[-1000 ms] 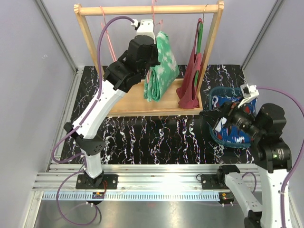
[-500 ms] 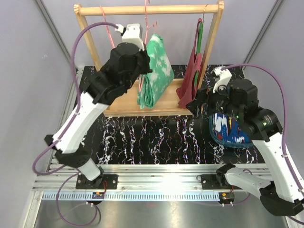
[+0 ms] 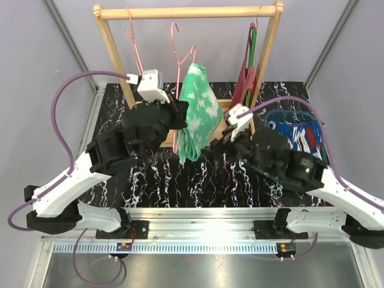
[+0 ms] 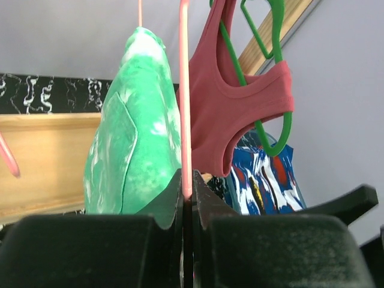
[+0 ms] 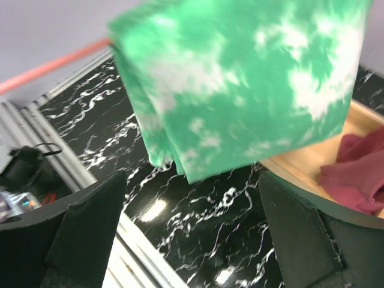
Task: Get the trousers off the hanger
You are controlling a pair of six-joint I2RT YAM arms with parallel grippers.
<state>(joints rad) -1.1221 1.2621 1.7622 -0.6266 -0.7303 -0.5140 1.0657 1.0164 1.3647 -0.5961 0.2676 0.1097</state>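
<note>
One pair, the blue trousers (image 3: 297, 135), lies in the basket. The left end effector (image 4: 187, 192) pinches the pink hanger (image 4: 185, 90), offering the green trousers (image 3: 198, 111) — the right end effector (image 5: 192, 228) is spread, apparently to tug.

Robot lab test cell: plain grey walls (image 3: 36, 60), aluminium mounting rail (image 3: 198, 231), wooden garment rack (image 3: 186, 12).

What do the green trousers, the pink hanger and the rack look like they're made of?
Green trousers: soft matte cloth, draping in folds. Pink hanger: thin rod, probably plastic or coated wire; can't tell which. Rack: pale bare wood, smooth, unpainted.
</note>
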